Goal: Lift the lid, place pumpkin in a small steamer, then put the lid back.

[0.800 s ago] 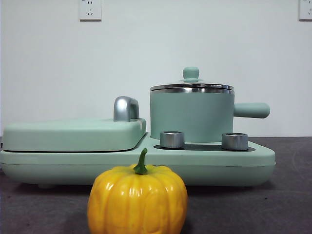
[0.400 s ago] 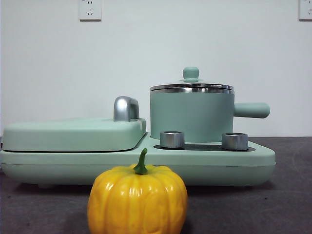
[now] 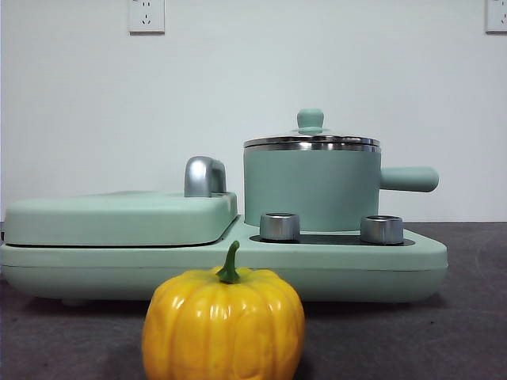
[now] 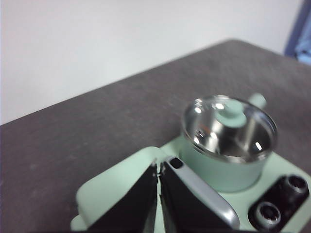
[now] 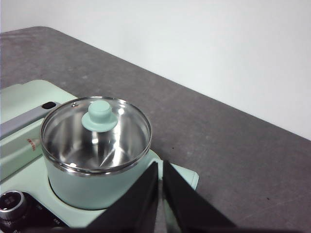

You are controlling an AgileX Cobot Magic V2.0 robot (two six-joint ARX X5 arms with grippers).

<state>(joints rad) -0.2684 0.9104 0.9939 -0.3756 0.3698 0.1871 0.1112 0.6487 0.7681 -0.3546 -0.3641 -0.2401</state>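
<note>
The yellow-orange pumpkin [image 3: 223, 323] with a green stem stands on the dark table close to the front camera. Behind it the mint-green small steamer [image 3: 311, 188] sits on the cooker base, side handle pointing right. The glass lid [image 3: 310, 139] with its mint knob rests on the steamer's rim. From above, the steamer [image 5: 92, 180] and lid [image 5: 99, 116] show through the right wrist camera, with my right gripper [image 5: 160, 167] shut and held up in front of the cooker. My left gripper [image 4: 158, 174] is shut, held up in front of the cooker, with the steamer [image 4: 221, 165] and lid [image 4: 229, 112] off to one side.
A wide flat mint-green hinged cover [image 3: 119, 218] with a chrome handle [image 3: 204, 176] fills the cooker's left half. Two steel dials [image 3: 280, 226] stand in front of the pot. White wall with sockets [image 3: 146, 16] stands behind.
</note>
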